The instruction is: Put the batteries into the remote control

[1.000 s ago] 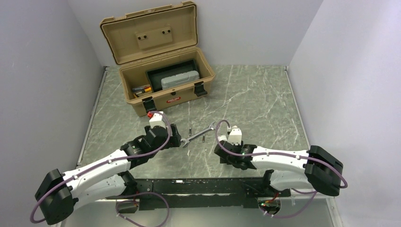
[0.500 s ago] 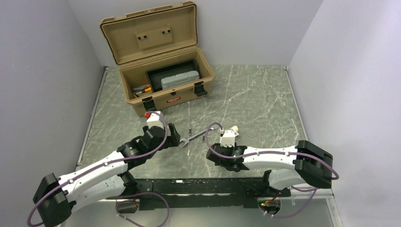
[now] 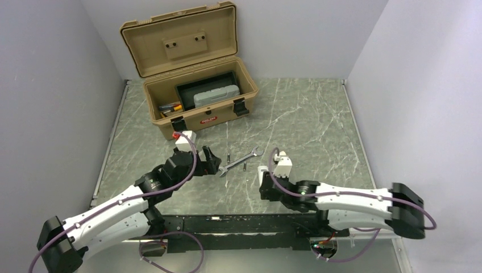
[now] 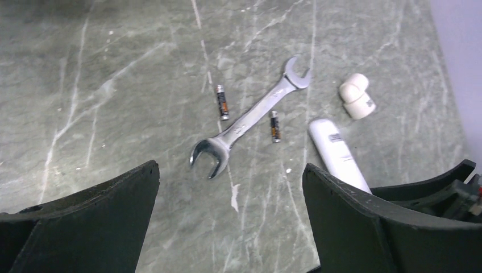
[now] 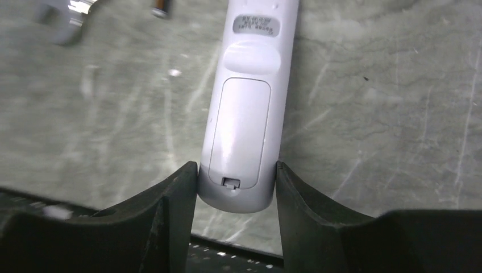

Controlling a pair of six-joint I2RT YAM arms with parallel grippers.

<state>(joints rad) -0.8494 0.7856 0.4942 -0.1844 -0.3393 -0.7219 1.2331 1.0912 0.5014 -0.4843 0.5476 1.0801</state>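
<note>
The white remote control (image 5: 250, 114) lies back face up with its battery cover on. My right gripper (image 5: 236, 187) is shut on its near end, close to the table's near edge. I cannot tell whether it is lifted. In the left wrist view the remote (image 4: 334, 149) runs into the right gripper. Two small batteries (image 4: 223, 102) (image 4: 275, 126) lie on either side of the silver wrench (image 4: 250, 116). My left gripper (image 4: 230, 227) is open and empty, raised over the table, just short of the wrench's near end. In the top view the right gripper (image 3: 263, 183) hides part of the remote.
An open tan toolbox (image 3: 199, 105) with a tray and tools stands at the back left. The wrench (image 3: 239, 161) and a battery (image 3: 228, 154) lie between the two grippers (image 3: 211, 162). A small white rounded piece (image 4: 357, 95) shows beyond the remote.
The right wrist swung left, then back right, and its arm stretched out further along the near edge. The left gripper edged slightly further onto the table. The wrench and batteries have not moved.
</note>
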